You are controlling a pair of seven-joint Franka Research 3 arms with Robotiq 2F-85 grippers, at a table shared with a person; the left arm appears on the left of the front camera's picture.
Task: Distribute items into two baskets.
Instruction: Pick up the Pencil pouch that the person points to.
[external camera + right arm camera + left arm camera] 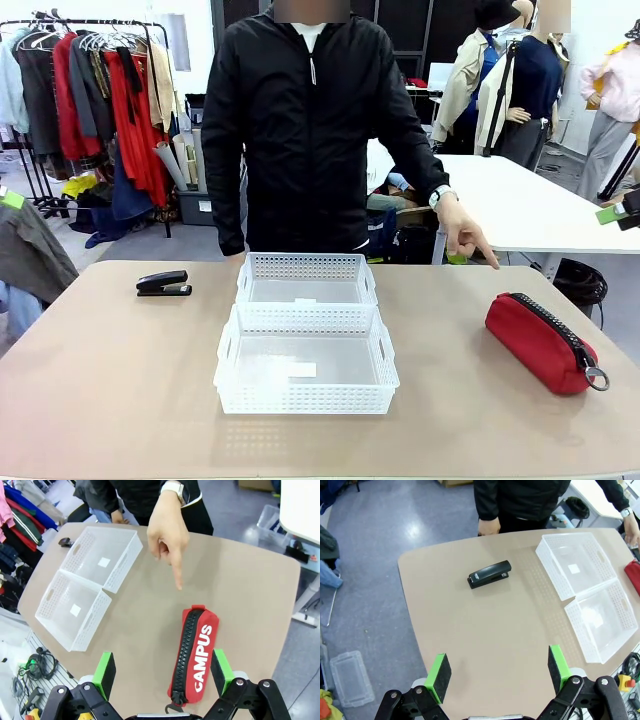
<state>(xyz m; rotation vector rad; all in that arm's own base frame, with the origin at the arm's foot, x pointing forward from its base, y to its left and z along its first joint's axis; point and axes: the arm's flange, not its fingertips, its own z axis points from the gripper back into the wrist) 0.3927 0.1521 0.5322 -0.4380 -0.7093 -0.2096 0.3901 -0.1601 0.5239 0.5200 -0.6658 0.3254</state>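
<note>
Right gripper [162,671] spread wide above red pouch [197,650] (white CAMPUS print), black zipper

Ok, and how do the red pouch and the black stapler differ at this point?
The red pouch is soft fabric with a black zipper and white CAMPUS print; the stapler is plain black. The pouch is clearly the bigger one. The pouch lies to the robot's right of the baskets, the stapler to their left. The person's hand points toward the pouch, not the stapler. Both lie on the table, outside the baskets.
</note>
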